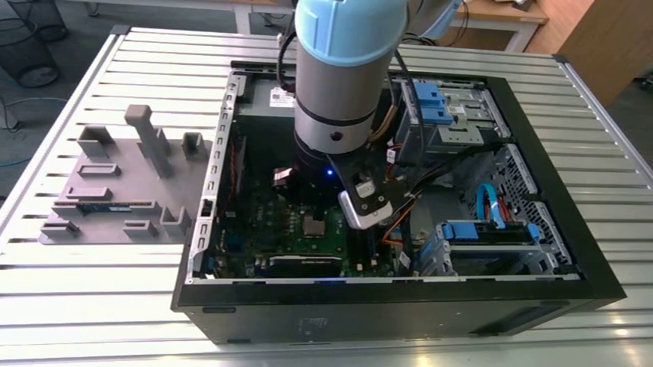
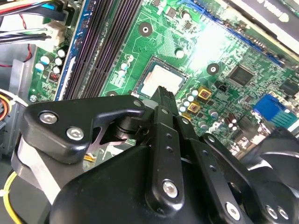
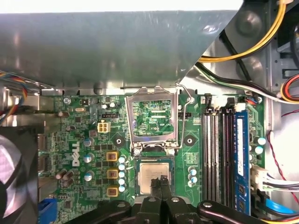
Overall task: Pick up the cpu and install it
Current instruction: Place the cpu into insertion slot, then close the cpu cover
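1. In the exterior view the arm [image 1: 342, 84] reaches down from the top centre of the frame into an open computer case [image 1: 551, 252] that lies on a slatted metal surface [image 1: 102, 306].
2. The pincer [image 3: 161, 183] hangs just above the green motherboard [image 3: 88, 140]; in both wrist views its black fingers [image 2: 164, 100] are pressed together with nothing between them, so it is closed and empty.
3. The cpu [image 3: 150, 175] lies flat in its socket, silver top up, at lower centre of the first wrist view, and the fingertips cover part of it there.
4. In the second wrist view the cpu [image 2: 161, 79] sits just above the fingertips, at the centre of the frame.
5. I cannot tell whether the fingertips touch the chip.
6. The metal socket frame [image 3: 153, 116] stands swung open, directly above the cpu in the first wrist view.
7. Dark memory slots [image 3: 219, 154] run down the right of that view.
8. A grey tray [image 1: 112, 191] of moulded holders rests on the surface at the left of the exterior view, well apart from the case's interior.
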